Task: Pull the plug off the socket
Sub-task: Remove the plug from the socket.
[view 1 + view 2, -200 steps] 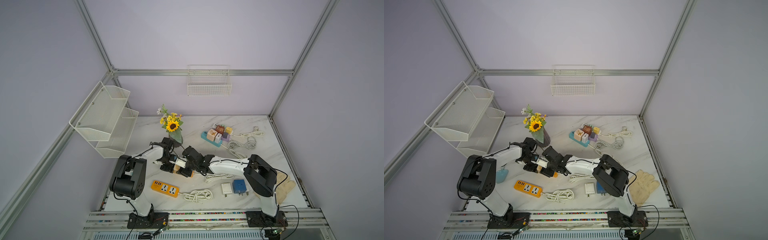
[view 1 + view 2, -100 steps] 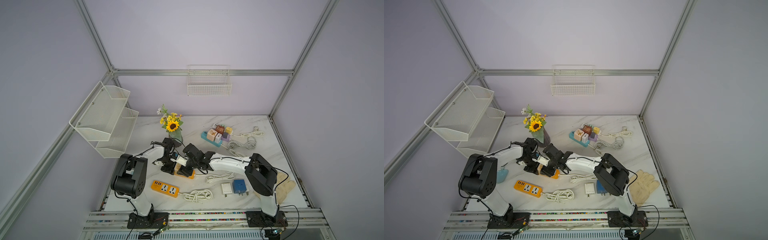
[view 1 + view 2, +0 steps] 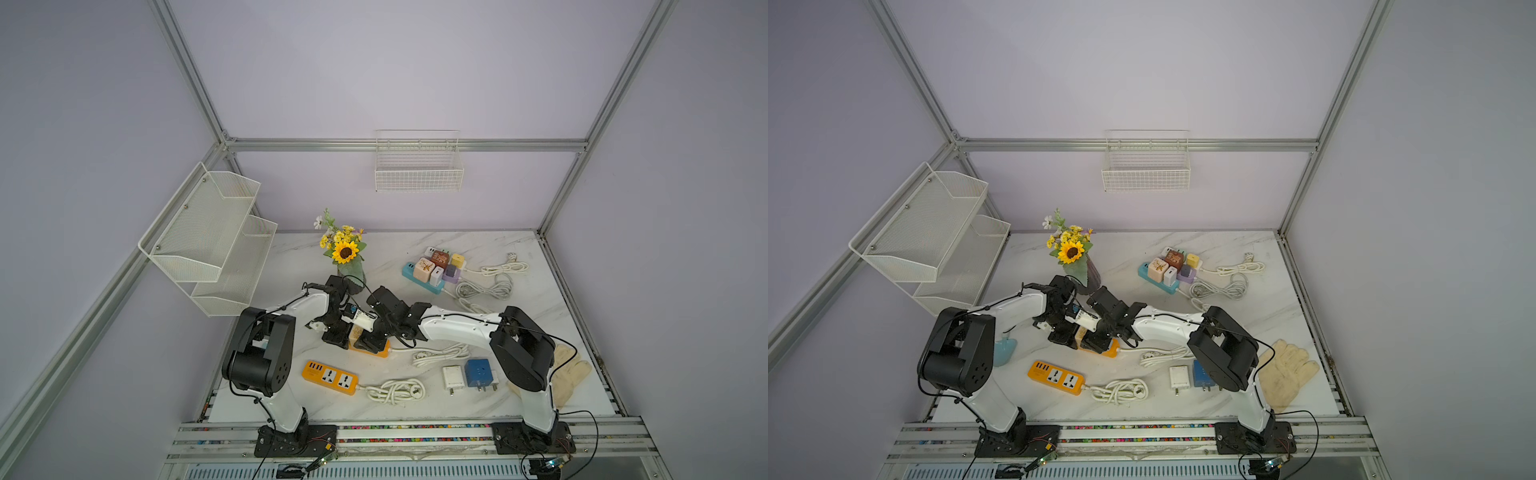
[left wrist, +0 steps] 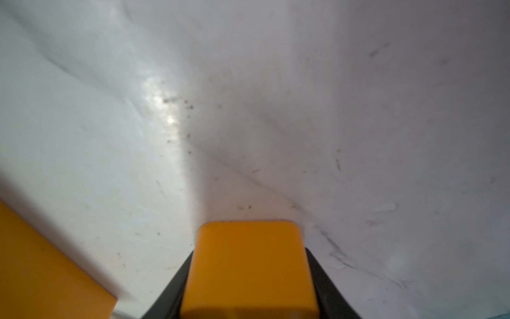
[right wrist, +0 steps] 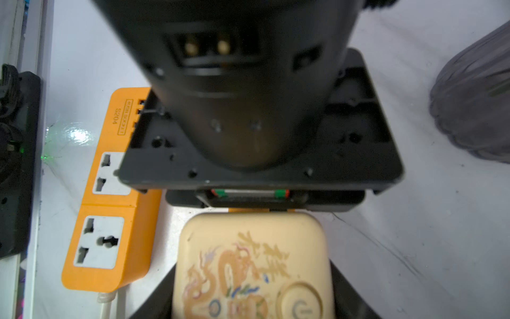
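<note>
Both arms met mid-table, just in front of the vase of flowers (image 3: 351,276). My left gripper (image 4: 248,292) was clamped, about half open, on one end of the orange socket strip (image 4: 248,259). The left wrist view showed that orange block wedged between the black fingers (image 4: 169,301), with the marble table (image 4: 358,138) beyond. My right gripper (image 5: 251,297) stood at middling width, closed on the cream plug (image 5: 252,265), one black finger on each side. The plug's dragon print and round power button faced the wrist camera. In both top views the plug (image 3: 356,331) sat on top of the strip (image 3: 376,350), between the two grippers, which faced each other almost touching. I could not tell whether its pins were seated or clear. The strip's white cable (image 3: 440,353) ran off to the right in loose loops. A second orange strip (image 3: 330,377) lay near, toward the front edge, both its sockets bare, its cord (image 3: 395,390) coiled beside it. A white adapter (image 3: 452,377) and a blue adapter (image 3: 480,374) lay side by side on the right. A pale glove (image 3: 569,374) lay at the right edge behind my right arm. Far back sat a teal strip (image 3: 422,282) loaded with cube adapters.
</note>
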You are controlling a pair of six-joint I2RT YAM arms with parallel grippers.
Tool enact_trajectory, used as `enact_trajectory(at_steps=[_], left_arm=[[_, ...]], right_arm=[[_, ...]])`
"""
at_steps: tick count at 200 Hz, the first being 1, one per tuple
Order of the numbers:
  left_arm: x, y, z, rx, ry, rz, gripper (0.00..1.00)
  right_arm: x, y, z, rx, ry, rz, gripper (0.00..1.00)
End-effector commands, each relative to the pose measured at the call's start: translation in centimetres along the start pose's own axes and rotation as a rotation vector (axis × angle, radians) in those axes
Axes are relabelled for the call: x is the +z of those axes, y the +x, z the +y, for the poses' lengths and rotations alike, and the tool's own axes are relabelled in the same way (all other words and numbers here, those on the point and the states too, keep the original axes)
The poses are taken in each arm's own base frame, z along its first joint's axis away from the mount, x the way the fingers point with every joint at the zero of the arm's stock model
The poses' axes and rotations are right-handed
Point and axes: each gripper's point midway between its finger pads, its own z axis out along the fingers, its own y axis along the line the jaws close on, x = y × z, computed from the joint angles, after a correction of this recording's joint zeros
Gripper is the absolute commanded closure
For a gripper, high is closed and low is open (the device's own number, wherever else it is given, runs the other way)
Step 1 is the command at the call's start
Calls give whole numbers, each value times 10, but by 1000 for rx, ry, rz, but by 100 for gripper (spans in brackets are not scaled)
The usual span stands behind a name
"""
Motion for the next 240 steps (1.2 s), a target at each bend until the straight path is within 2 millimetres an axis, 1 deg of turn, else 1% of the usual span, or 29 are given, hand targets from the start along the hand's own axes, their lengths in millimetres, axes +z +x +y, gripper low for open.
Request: enact_trajectory(at_steps=[1, 26, 46, 57, 66, 98, 115, 137, 149, 160, 180, 196, 221, 240], left_arm=[[17, -47, 16, -8, -90, -223, 100], [17, -49, 20, -17, -109, -230, 100], [17, -50, 22, -20, -118, -235, 100], [16, -50, 22, -20, -117, -239, 100], [16, -51, 22, -21, -119, -243, 100], [14, -52, 21, -16, -111, -253, 100], [13, -52, 19, -7, -106, -260, 100], [12, -51, 17, 0, -104, -259, 100], [11, -51, 16, 3, -100, -263, 100], [11, -51, 16, 8, -101, -266, 100], [11, -51, 17, 12, -108, -270, 100], [12, -51, 17, 15, -109, -271, 100], [11, -51, 16, 15, -107, -273, 100], [10, -51, 14, 23, -100, -282, 100]], right_arm=[[-76, -105, 0, -203, 131, -343, 75], [-72, -99, 4, -279, 172, -314, 76], [-72, -100, 6, -266, 165, -318, 76], [-73, -104, 12, -222, 124, -333, 76], [-74, -107, 16, -173, 58, -339, 76], [-86, -120, 18, 13, -123, -376, 76], [-85, -117, 18, 75, -186, -356, 76], [-78, -107, 12, 46, -122, -315, 78], [-72, -100, 14, -24, -56, -277, 77], [-66, -94, 13, -111, 39, -238, 76], [-64, -93, 7, -229, 186, -213, 76], [-64, -94, 6, -308, 249, -198, 77], [-60, -97, 13, -312, 202, -185, 76], [-64, -108, 22, -206, 65, -200, 76]])
